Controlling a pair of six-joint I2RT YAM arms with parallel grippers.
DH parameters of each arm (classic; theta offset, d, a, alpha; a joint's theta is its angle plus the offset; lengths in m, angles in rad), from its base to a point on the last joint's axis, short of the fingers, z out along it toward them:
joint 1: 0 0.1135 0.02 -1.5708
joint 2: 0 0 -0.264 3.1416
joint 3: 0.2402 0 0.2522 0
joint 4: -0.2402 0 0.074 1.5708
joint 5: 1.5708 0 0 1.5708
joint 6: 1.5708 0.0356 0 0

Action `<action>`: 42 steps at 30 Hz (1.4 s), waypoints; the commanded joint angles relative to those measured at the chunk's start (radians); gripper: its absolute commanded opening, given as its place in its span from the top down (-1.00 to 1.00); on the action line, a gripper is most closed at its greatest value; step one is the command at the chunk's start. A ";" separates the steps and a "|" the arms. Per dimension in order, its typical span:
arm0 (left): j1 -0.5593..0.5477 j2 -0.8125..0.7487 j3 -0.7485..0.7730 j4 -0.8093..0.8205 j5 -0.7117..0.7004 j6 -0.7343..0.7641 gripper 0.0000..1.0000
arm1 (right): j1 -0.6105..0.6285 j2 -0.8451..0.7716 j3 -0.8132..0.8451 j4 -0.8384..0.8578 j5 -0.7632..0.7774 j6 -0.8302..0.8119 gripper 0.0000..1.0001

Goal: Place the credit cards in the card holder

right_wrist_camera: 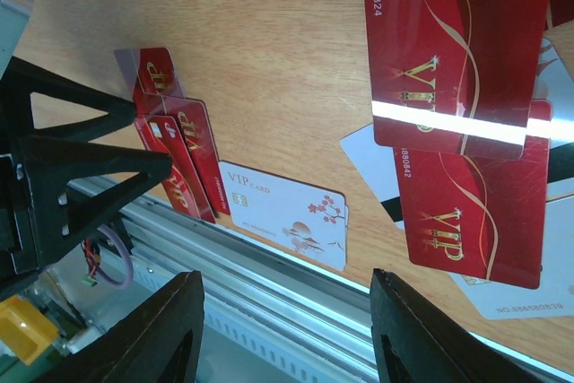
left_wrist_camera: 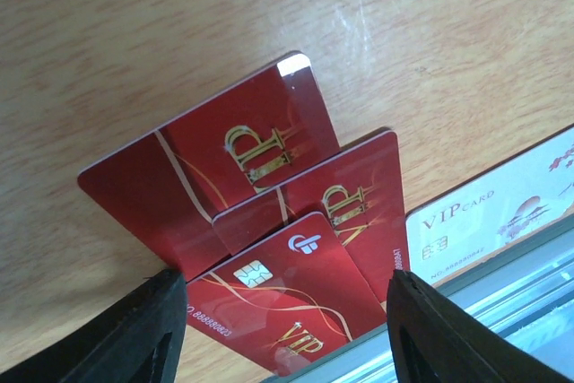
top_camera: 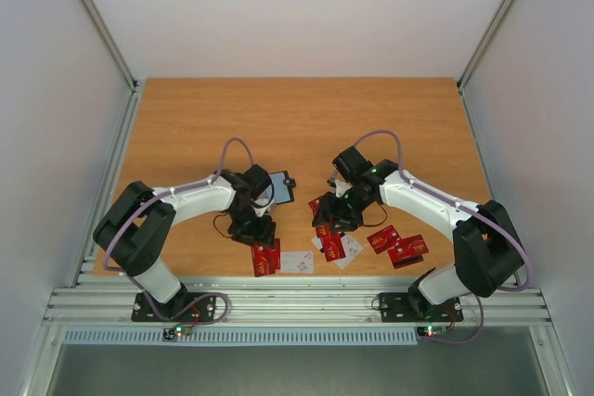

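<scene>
Three overlapping red credit cards point(left_wrist_camera: 242, 159) lie by the table's near edge. The nearest, a chip card point(left_wrist_camera: 287, 298), sits between the spread fingers of my open left gripper point(left_wrist_camera: 282, 338), which hovers just over the pile point(top_camera: 264, 257) and grips nothing. A white card point(left_wrist_camera: 489, 221) lies to their right. My right gripper point(right_wrist_camera: 287, 329) is open and empty, hanging over more red cards point(right_wrist_camera: 457, 42) and the white card point(right_wrist_camera: 287, 217). The black card holder point(top_camera: 281, 187) lies open on the table behind my left wrist, apart from both grippers point(top_camera: 255, 234) point(top_camera: 332, 224).
More red and pale cards point(top_camera: 397, 246) are scattered at the near right. An aluminium rail point(right_wrist_camera: 296, 284) runs along the table's near edge right by the cards. The left arm's black gripper body point(right_wrist_camera: 63, 168) shows at the left of the right wrist view.
</scene>
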 commanded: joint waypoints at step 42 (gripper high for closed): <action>-0.031 -0.175 -0.015 -0.051 -0.168 -0.191 -0.03 | 0.292 -0.066 -0.332 0.566 -0.067 0.412 -0.05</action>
